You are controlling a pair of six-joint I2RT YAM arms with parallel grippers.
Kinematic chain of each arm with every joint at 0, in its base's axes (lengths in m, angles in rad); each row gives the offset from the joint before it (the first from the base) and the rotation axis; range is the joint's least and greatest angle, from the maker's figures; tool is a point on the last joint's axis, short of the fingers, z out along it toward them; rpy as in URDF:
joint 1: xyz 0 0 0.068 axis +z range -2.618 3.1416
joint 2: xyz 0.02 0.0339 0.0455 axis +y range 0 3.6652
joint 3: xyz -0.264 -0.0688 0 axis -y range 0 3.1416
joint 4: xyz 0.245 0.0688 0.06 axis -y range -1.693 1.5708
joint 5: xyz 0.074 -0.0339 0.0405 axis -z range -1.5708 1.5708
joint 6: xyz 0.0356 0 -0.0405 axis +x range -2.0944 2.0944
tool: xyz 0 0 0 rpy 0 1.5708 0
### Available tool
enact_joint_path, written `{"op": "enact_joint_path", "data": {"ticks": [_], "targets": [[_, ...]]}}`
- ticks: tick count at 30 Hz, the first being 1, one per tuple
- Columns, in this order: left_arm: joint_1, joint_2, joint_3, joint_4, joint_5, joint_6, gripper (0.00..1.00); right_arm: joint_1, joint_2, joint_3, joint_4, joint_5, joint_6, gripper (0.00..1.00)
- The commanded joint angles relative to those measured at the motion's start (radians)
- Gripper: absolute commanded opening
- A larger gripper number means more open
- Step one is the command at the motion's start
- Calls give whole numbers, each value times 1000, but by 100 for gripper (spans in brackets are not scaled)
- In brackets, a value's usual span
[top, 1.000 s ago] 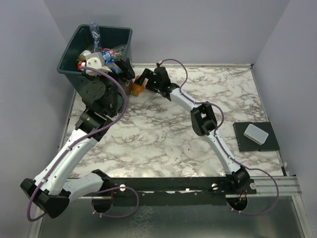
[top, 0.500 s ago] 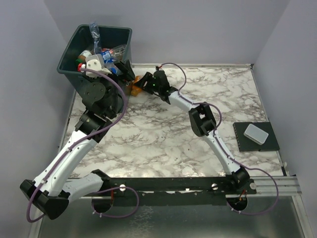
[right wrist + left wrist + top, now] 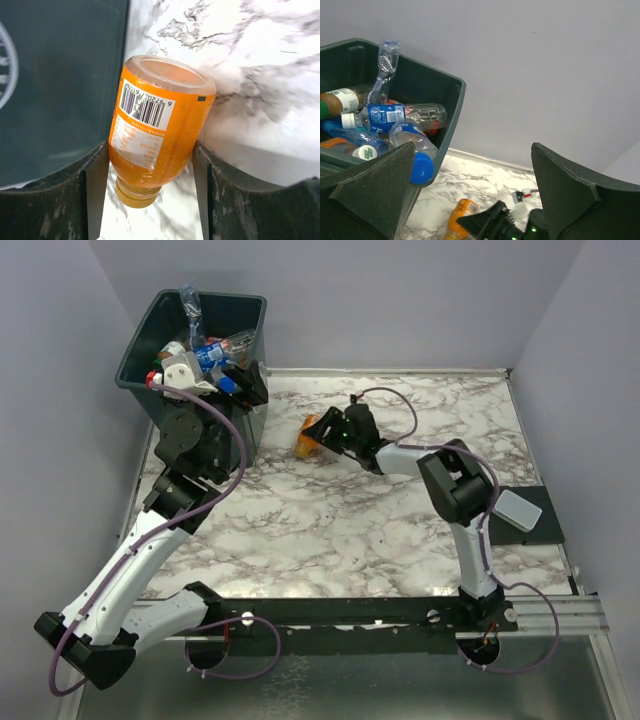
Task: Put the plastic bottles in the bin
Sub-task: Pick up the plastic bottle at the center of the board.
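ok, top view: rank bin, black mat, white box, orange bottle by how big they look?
1. bin
2. black mat, partly covered
3. white box and orange bottle: these look alike and the bottle is partly hidden, so they are not ranked.

The table top [image 3: 330, 530] is white marble pattern with grey veining, and it fills the middle of the scene. A thin pale metal frame [image 3: 450, 371] runs along its far side. Plain lilac-grey walls [image 3: 400, 300] close in at the back, left and right. Nearest the camera lies a brushed metal surface [image 3: 400, 680]. The light is soft and even, with only faint shadows on the marble.
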Motion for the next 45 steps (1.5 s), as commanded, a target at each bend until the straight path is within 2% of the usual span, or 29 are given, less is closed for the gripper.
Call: {"op": "enact_joint_path", "data": {"ticks": [1,7,10,15,21,30,40,42,45], "targets": [[-5,-42,-11,13,73,-12,99,-16,-266,-186,169,72,-79,34],[-6,-71,-29,-8,255,-32,99,-17,-633,-400,185,83,-205,33],[-5,-54,-28,-34,445,-89,99,-16,-820,-462,139,45,-241,33],[-7,8,-44,-40,852,-199,99,-17,-1111,-528,-5,3,-252,33],[-19,69,-66,-36,1071,-205,99,-15,-1318,-531,-172,-69,-243,33],[-117,120,-23,2,1108,-211,99,-15,-1343,-506,-226,-120,-220,33],[-146,156,-26,7,1082,-225,99,-15,-1314,-506,-168,-187,-181,32],[-149,165,-24,9,1081,-231,95,-15,-1313,-503,-168,-194,-181,32],[-155,176,-17,27,1080,-249,84,-15,-1314,-500,-171,-200,-183,32]]}}
